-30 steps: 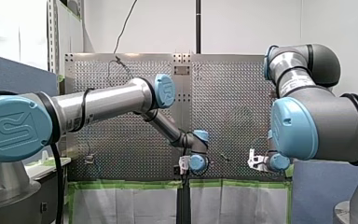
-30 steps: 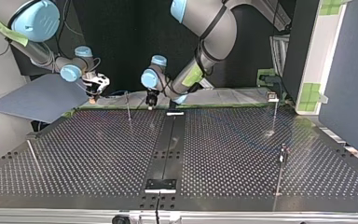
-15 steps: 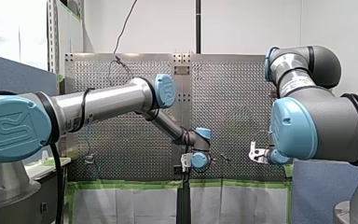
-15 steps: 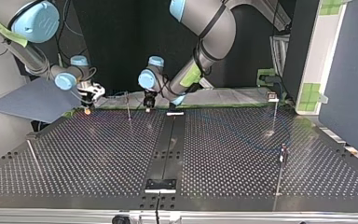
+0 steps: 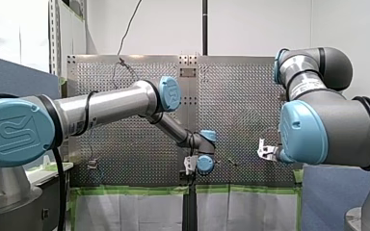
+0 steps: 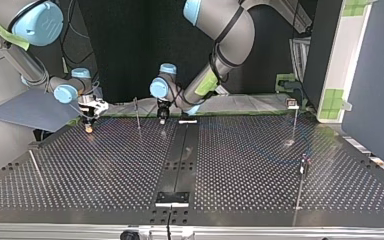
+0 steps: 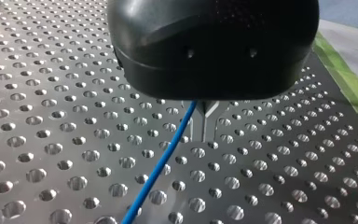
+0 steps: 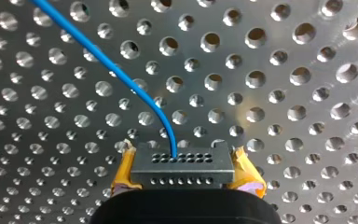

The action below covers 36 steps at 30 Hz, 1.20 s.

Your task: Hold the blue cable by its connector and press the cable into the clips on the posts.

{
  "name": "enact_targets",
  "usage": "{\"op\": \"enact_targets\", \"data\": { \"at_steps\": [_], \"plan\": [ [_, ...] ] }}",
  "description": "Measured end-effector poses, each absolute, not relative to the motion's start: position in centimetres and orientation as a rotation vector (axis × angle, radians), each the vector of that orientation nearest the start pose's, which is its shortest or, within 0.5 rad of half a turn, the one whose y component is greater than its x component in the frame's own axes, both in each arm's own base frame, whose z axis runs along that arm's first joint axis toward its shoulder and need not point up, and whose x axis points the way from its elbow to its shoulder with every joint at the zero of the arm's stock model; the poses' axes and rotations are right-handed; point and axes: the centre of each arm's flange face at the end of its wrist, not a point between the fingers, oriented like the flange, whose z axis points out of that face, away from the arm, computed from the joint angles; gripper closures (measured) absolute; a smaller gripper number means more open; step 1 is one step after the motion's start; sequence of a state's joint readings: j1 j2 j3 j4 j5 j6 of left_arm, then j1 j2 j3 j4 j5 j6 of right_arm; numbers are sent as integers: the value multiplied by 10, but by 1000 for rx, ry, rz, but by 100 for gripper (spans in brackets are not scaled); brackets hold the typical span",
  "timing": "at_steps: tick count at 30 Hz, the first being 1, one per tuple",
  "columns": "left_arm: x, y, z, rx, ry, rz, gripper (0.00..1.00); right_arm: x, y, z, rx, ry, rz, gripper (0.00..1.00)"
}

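Note:
In the right wrist view my right gripper [image 8: 182, 151] is shut with its yellow pads [image 8: 123, 175] on a small metal connector [image 8: 182, 169] with rows of holes. The blue cable [image 8: 121, 74] leaves the connector and runs away over the perforated table. The left wrist view has my left gripper [image 7: 204, 116] shut on the blue cable [image 7: 158, 168], just above the table. At the top view's left, my right gripper [image 6: 88, 125] hangs low over the table's far edge. My left gripper [image 6: 162, 114] is near the middle, beside a thin post [image 6: 137, 114].
More thin posts stand on the perforated table [image 6: 105, 170]: one with a clip at the top view's far right [image 6: 294, 117], one nearer at the right [image 6: 302, 172], one leaning at the left [image 6: 36, 169]. A black strip [image 6: 180, 155] runs down the middle.
My right gripper has risen and shifted to the top view's left with the connector. My left gripper has barely moved.

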State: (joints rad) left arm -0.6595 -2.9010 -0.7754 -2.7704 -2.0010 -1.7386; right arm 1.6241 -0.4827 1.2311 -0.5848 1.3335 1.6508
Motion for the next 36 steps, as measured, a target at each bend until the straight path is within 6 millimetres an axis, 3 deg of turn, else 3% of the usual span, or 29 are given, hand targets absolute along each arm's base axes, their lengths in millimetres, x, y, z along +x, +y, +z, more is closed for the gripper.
{"op": "enact_targets", "data": {
  "at_steps": [16,17,18,19,20,21,22,23,29,36],
  "plan": [
    [596,-576,-49,112,1723,-245,98,199,-734,-21,1508,-1259,1407,77],
    [596,-576,-50,115,1725,-248,87,200,-733,-21,1509,-1259,1408,77],
    [595,-576,-51,119,1727,-251,87,200,-733,-22,1510,-1259,1408,77],
    [593,-576,-52,125,1730,-253,56,201,-733,-22,1511,-1259,1408,77],
    [592,-576,-54,130,1732,-253,33,201,-733,-22,1512,-1258,1409,77],
    [590,-576,-55,135,1734,-252,33,202,-733,-22,1513,-1258,1409,77],
    [587,-576,-58,144,1738,-248,7,202,-733,-22,1514,-1258,1410,77],
    [585,-576,-60,150,1741,-244,0,202,-732,-22,1515,-1258,1410,77],
    [571,-583,-63,191,1753,-258,0,204,-732,-23,1520,-1259,1410,77],
    [553,-597,-43,261,1733,-316,0,207,-730,-23,1524,-1258,1413,77]
  ]
}}
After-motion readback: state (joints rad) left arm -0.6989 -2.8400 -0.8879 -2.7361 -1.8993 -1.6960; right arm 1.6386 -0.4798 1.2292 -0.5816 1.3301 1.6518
